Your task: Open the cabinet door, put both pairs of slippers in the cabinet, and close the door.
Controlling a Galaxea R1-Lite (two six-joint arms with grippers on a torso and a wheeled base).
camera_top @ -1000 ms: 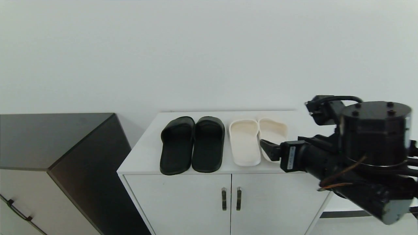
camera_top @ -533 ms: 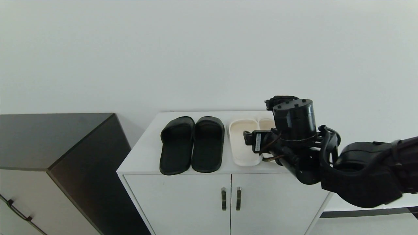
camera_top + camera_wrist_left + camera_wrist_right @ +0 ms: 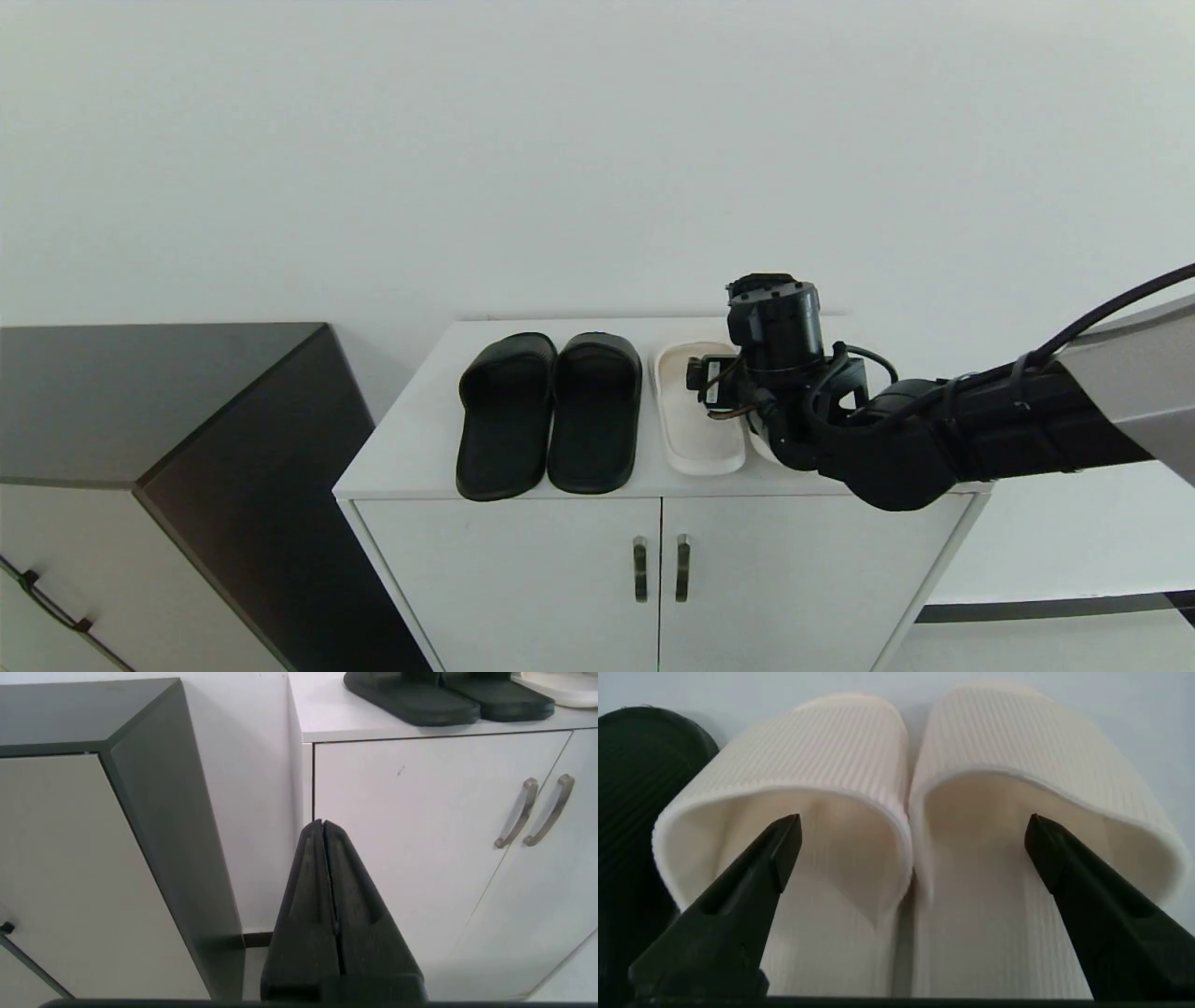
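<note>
Right gripper is right of centre in the head view, over the white slippers, fingers spread wide flanking the pair, nothing gripped. Both pairs sit on top of the white cabinet mid-frame, black slippers just left of the white, both doors shut, handles side by side. Left gripper has its fingers pressed together, holding nothing, facing the white cabinet's left edge beside the dark cabinet.

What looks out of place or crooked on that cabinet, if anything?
Nothing stands out. The black slippers and white slippers lie in neat pairs side by side on the white cabinet, both doors shut. Nothing spilled or damaged.
</note>
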